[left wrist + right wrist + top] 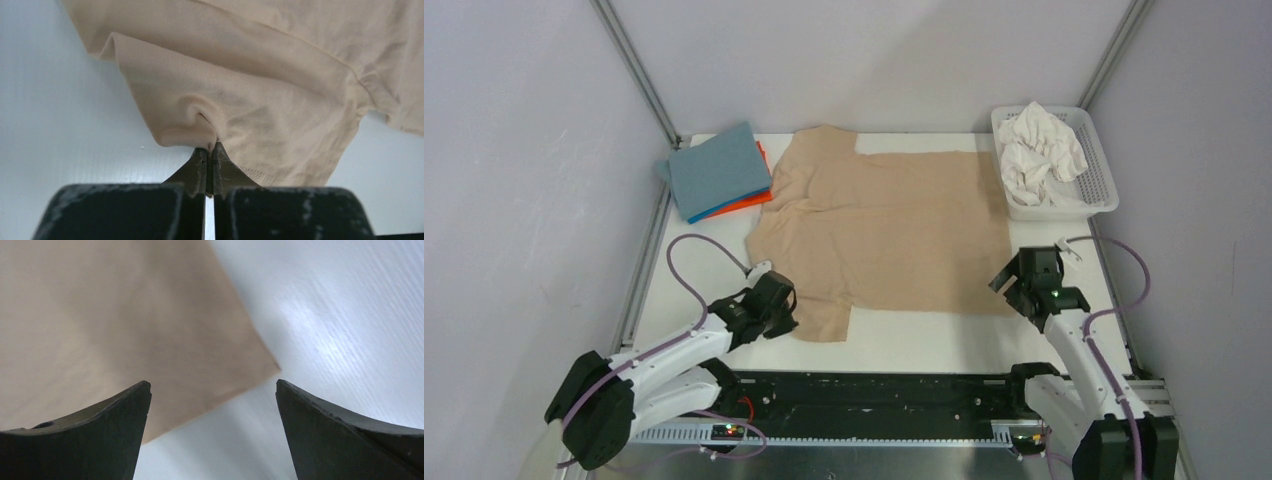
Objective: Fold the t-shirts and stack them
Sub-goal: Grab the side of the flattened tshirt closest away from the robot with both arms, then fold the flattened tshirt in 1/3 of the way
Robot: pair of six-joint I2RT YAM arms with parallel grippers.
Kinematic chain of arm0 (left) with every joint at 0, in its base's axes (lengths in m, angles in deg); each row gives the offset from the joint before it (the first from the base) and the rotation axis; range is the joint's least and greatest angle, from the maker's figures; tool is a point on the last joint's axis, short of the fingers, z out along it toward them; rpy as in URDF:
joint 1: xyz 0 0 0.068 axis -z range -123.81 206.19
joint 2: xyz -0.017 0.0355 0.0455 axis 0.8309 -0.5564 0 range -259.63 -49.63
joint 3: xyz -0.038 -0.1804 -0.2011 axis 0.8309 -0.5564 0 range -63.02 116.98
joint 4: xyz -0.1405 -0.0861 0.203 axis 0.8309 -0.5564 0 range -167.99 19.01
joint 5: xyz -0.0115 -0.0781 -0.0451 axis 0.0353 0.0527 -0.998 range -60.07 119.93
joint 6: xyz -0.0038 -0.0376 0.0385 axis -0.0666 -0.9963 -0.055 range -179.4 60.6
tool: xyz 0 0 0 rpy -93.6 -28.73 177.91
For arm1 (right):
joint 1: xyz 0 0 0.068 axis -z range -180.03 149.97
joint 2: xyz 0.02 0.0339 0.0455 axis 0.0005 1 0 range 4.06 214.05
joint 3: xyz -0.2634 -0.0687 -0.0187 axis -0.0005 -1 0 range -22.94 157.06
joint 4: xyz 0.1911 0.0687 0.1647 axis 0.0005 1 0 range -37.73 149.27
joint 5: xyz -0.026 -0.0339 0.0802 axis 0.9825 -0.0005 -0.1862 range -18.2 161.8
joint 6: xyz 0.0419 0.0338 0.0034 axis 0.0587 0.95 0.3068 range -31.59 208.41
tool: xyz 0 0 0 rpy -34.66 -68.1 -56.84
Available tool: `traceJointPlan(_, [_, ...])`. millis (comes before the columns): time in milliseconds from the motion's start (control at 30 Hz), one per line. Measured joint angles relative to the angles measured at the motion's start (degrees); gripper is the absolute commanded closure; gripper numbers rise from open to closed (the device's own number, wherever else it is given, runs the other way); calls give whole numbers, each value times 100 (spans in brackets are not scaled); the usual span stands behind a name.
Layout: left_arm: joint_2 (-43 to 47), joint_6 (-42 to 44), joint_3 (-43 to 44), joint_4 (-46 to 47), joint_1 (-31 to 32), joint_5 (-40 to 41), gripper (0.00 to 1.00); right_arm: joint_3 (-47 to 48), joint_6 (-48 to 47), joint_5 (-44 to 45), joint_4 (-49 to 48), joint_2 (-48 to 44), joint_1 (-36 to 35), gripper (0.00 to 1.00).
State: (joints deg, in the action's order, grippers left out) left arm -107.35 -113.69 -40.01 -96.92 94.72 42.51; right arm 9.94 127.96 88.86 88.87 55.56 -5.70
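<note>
The tan-beige t-shirt [884, 230] lies spread flat across the middle of the table, neck toward the left. My left gripper [776, 308] is shut on its near-left sleeve; the left wrist view shows the cloth [240, 100] pinched and puckered at the gripper [211, 150]. My right gripper [1012, 290] is open and empty just above the shirt's near-right hem corner [260, 365], which lies between and ahead of its fingers [120, 410]. A folded stack sits at the back left: grey-blue shirt [719, 168] on top, bright blue and orange [749, 202] edges beneath. White shirts [1042, 150] lie crumpled in the basket.
The white slotted plastic basket [1104, 195] stands at the back right, close to the tan shirt's far-right edge. Grey walls and aluminium posts enclose the table. The black rail with both arm bases runs along the near edge [884, 395].
</note>
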Motion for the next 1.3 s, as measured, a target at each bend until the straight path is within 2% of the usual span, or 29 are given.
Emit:
traceJointPlan(167, [293, 52, -157, -28, 2, -310, 100, -769, 109, -319, -28, -466, 846, 21])
traceJointPlan(367, [535, 79, -293, -35, 11, -643, 100, -1141, 160, -859, -461, -380, 1266, 37])
traceJointPlan(433, [608, 79, -341, -24, 11, -741, 100, -1154, 168, -970, -654, -254, 1294, 48])
traceJointPlan(500, [682, 76, -385, -22, 11, -835, 100, -1156, 181, -1097, -872, -98, 1300, 65])
traceJointPlan(533, [721, 74, -413, -15, 13, -879, 100, -1154, 179, -1152, -986, -37, 1303, 69])
traceJointPlan(567, [761, 72, -437, -11, 13, -938, 100, -1161, 179, -1193, -1056, 37, 1303, 79])
traceJointPlan(700, [879, 68, -505, -24, 15, -1165, 100, -1231, 210, -1342, -1150, 61, 1303, 100])
traceJointPlan(933, [1615, -48, -876, -205, 144, -1965, 100, -1270, 181, -1377, -748, -682, 1303, 100])
traceJointPlan(1133, [2677, -579, -1113, -767, 807, -2430, 100, -1331, 476, -1499, -205, -1412, 1261, 100])
traceJointPlan(1300, [3010, -979, -1113, -1167, 1226, -2455, 100, -1338, 927, -1436, 490, -2295, 968, 100])
